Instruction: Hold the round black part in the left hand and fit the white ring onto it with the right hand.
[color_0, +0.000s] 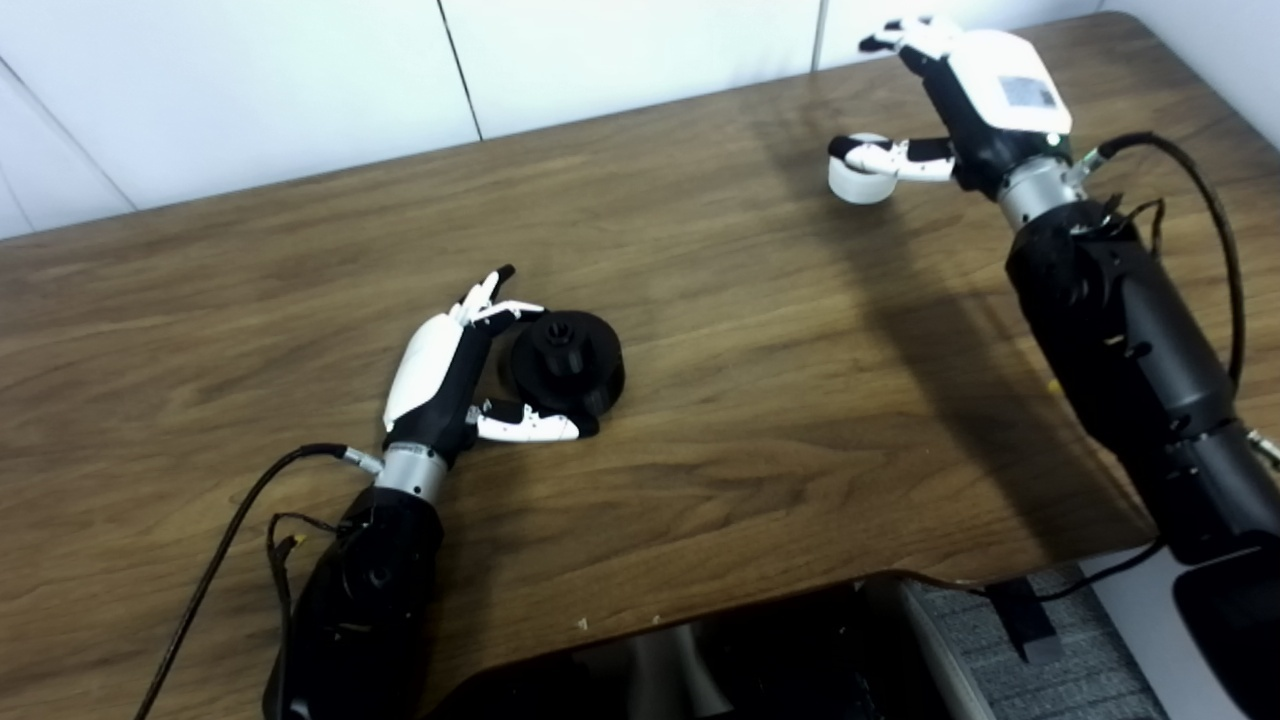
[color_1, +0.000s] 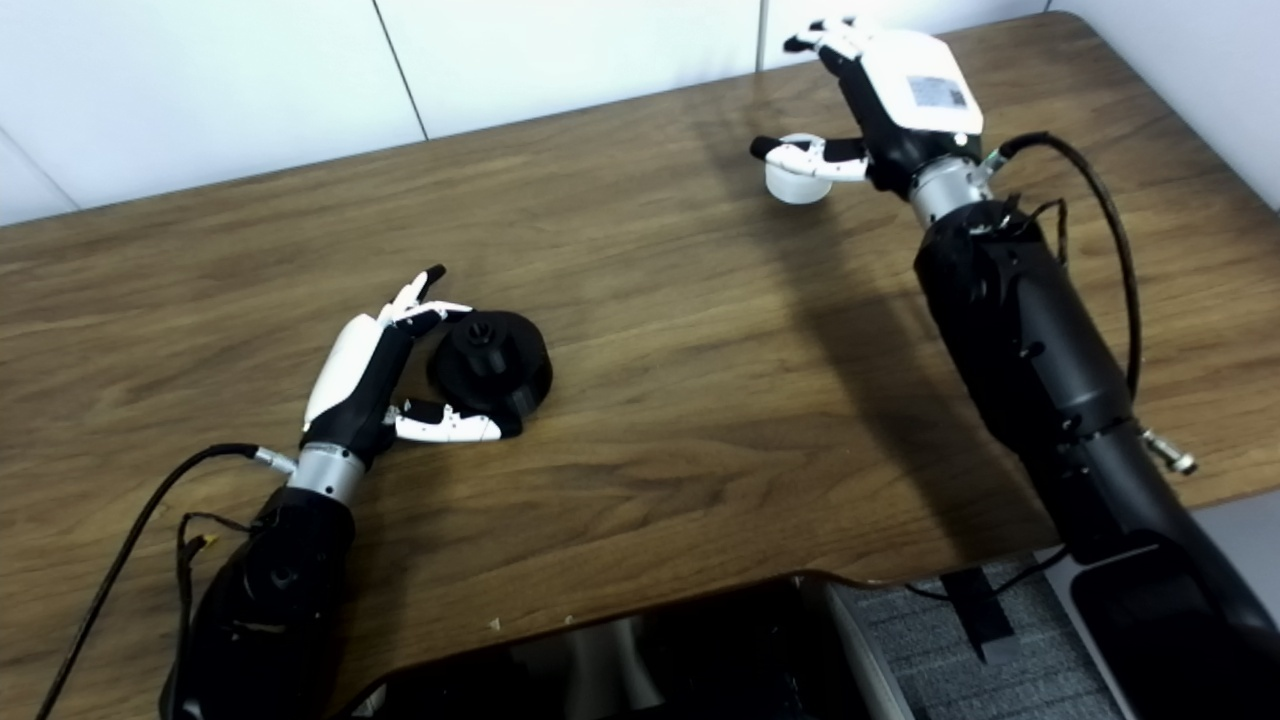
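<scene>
Neither part is gripped yet: the round black plastic part (color_0: 565, 368) is loosely cupped by the left hand (color_0: 440, 375) (fingers spread), and the white plastic ring (color_0: 860, 172) near the bench's (color_0: 700, 250) far right corner is not yet touched by the spread right hand (color_0: 965, 95).

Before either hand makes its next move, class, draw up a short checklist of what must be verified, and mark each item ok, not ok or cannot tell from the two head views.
1. Round black part lies flat on the table, hub upward: ok.
2. Left hand cups the black part, fingers behind it and thumb in front: ok.
3. Left hand grips the part firmly: cannot tell; the fingers look spread.
4. White ring sits within the right hand's reach, its thumb above the top: ok.
5. Right hand has hold of the ring: not ok; the fingers are raised and apart.
6. Bare table between ring and black part: ok.
</scene>
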